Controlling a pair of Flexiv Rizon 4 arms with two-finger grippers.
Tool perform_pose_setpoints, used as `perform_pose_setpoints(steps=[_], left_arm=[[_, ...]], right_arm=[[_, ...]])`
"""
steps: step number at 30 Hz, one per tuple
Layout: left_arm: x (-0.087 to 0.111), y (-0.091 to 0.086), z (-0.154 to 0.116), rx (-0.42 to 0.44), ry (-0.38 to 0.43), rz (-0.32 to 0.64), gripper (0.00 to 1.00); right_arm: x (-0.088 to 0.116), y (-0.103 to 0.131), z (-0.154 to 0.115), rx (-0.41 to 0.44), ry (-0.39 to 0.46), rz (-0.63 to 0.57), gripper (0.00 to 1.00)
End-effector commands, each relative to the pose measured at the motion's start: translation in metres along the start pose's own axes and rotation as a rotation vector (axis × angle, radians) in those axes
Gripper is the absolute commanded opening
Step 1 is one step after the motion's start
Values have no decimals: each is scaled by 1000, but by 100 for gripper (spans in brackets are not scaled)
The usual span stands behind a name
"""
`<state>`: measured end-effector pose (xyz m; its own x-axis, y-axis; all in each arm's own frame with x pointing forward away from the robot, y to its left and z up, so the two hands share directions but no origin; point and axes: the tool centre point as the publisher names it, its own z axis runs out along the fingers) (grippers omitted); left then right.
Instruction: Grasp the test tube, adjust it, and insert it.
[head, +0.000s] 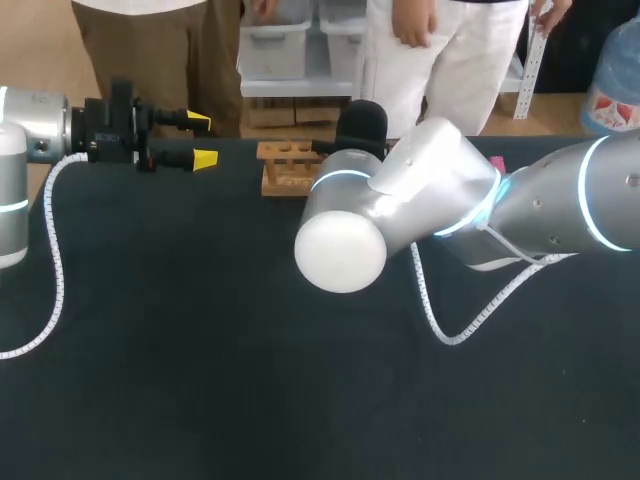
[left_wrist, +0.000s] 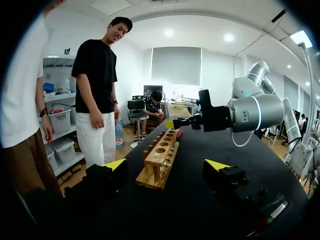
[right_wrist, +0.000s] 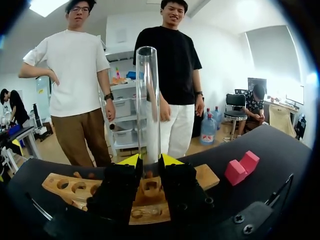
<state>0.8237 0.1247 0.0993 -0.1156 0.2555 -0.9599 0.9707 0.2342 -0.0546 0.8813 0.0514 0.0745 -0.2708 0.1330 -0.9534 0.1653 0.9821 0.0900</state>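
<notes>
My right gripper (right_wrist: 149, 161) is clamped on the clear test tube (right_wrist: 148, 100), upright over the wooden rack (right_wrist: 65, 186) at the table's far edge. Grasping and righting look done, and insertion is not yet finished. My left gripper (head: 202, 140) hangs wide open left of the rack.

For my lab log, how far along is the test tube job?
Done: the right arm's jaws are shut on the test tube, held upright. In hand: it stands over a hole in the wooden test tube rack; its lower end is hidden, so entry is unclear. Left: seating it and letting go. The left arm's jaws stand open and empty.
</notes>
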Motion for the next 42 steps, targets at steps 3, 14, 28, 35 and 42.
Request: perform_pose_setpoints(steps=[3,14,28,35,42], left_arm=[[1,0,0,0,-3,3,100],[1,0,0,0,-3,3,100],[1,0,0,0,-3,3,100],[1,0,0,0,-3,3,100],[1,0,0,0,-3,3,100]], right_arm=[[4,1,2,-4,13,3,0],[5,2,2,-8,24,5,26],[1,4,1,-7,21,2,55],[-7,1,-1,12,12,5,100],[-20,-4,-7,18,2,-10,100]])
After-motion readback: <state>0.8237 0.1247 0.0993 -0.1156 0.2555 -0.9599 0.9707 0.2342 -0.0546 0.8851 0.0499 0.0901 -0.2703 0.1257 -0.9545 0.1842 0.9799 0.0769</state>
